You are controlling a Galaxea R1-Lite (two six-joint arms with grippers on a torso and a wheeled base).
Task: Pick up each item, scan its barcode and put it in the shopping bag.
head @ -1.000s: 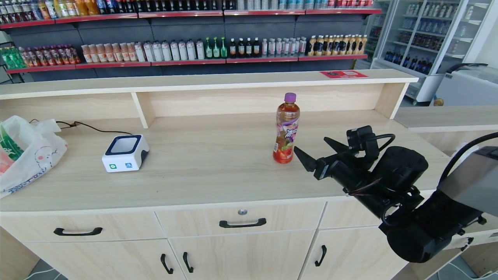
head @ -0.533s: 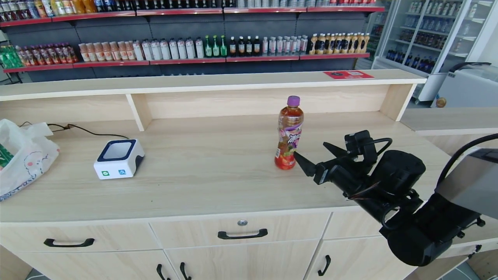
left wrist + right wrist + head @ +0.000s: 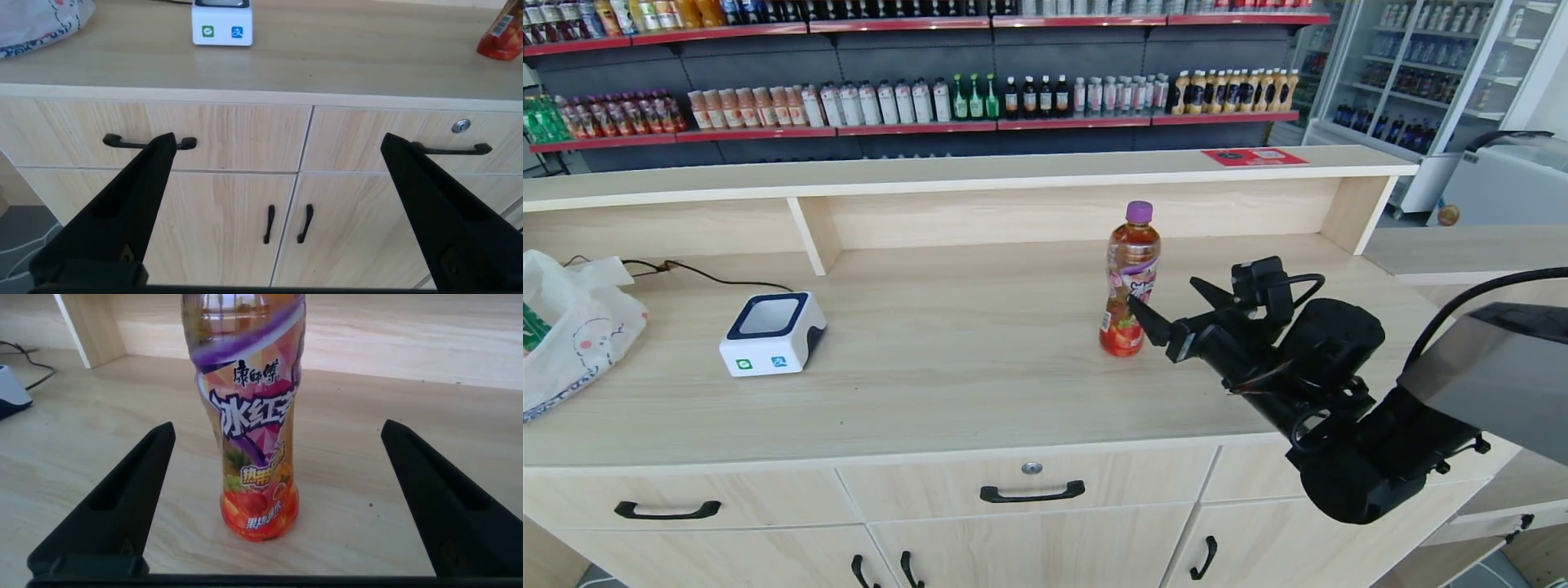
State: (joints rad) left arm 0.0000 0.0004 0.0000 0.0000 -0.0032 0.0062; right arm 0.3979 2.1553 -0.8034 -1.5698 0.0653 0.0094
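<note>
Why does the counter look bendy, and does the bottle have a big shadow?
Head view: the wide lens bows the raised ledge and makes the fridge doors lean at the side. Right wrist view: the light is soft and even, so the bottle leaves just a faint shadow round its base on the counter.

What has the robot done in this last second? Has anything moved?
The right gripper, open, moved closer to the bottle, fingers spread wide on either side of it, not gripping. Nothing was taken or let go. Bottle, scanner and bag stayed put; the camera shifted early on.
</note>
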